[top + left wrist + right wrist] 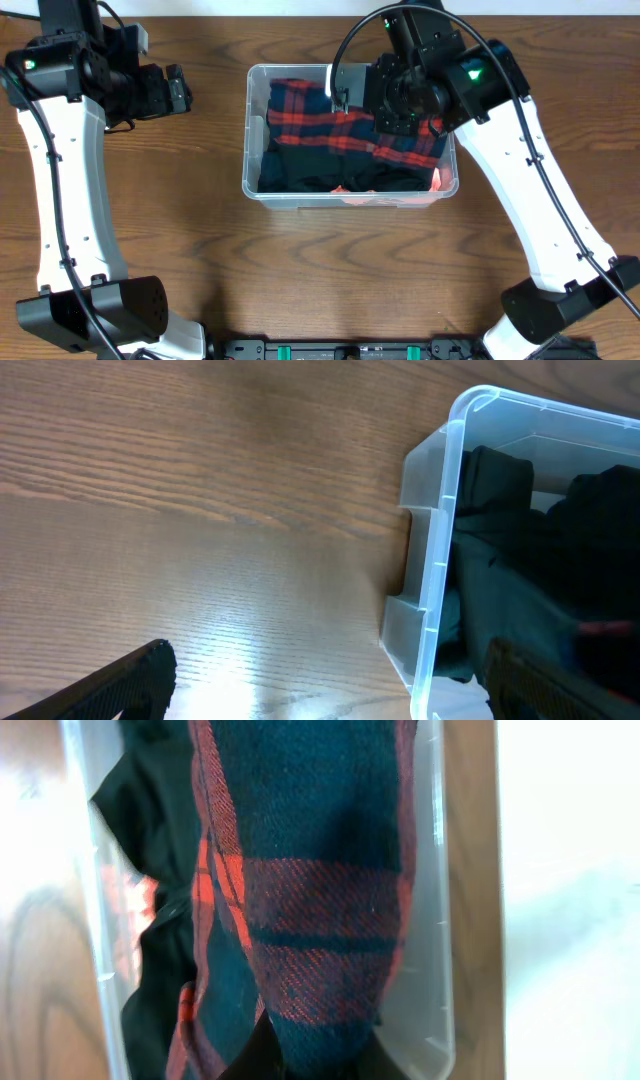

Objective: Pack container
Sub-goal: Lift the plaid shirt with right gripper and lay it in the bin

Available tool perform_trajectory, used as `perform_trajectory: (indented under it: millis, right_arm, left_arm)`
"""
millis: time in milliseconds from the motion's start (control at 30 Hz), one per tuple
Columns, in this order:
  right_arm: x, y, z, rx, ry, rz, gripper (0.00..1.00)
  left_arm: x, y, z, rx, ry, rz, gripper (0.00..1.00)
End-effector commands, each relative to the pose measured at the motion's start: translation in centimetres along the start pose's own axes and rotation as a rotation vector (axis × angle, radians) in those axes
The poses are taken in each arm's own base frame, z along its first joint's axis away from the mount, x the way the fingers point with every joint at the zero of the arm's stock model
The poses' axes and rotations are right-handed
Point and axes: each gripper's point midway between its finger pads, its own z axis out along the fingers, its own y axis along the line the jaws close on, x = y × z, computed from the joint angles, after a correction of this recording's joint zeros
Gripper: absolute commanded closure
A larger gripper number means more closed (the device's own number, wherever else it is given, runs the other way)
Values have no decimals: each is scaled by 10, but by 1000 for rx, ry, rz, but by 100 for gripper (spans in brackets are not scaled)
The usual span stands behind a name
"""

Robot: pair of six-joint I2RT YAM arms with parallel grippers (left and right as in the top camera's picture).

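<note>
One container (pixel 252 140), long axis left-right, floor hidden under plaid cloth (pixel 310 115). Nearly closed right gripper (pixel 310 1055) pinches this cloth; left gripper (pixel 182 90) gapes empty.

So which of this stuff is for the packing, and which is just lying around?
For the packing: clear bin; plaid cloth, pinched in the jaws of the right arm; black clothes inside the bin.
Just there: wooden table; left arm, off to the side, jaws open.

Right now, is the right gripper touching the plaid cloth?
Touching. The right wrist view shows the right gripper pinching the plaid cloth between its fingers.
</note>
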Motion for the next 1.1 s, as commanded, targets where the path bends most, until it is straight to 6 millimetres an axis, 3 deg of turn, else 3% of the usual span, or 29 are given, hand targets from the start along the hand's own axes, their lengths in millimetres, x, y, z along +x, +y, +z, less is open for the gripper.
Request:
perform_trajectory:
  millis: [0,367,633,867,967,1067]
  right_arm:
    - [-6,8,1,-28,-2,-75,99]
    - [-11,40,2,-124,27,-121,99]
    - [-12,39,10,-136,30,-27,99]
    - [-17,21,41,-109,21,62,69]
    - [-15,14,61,-112,31,71,44]
    - [-7,-1,83,-79,59,81,30]
  left_arm:
    - [1,3,4,-6,10,-1,2]
    - [1,3,4,-6,10,-1,2]
    - [1,3,4,-6,10,-1,2]
    - [1,3,4,-6,10,-2,2]
    - [1,3,4,-6,10,-1,2]
    - [0,3,4,-6,10,-1,2]
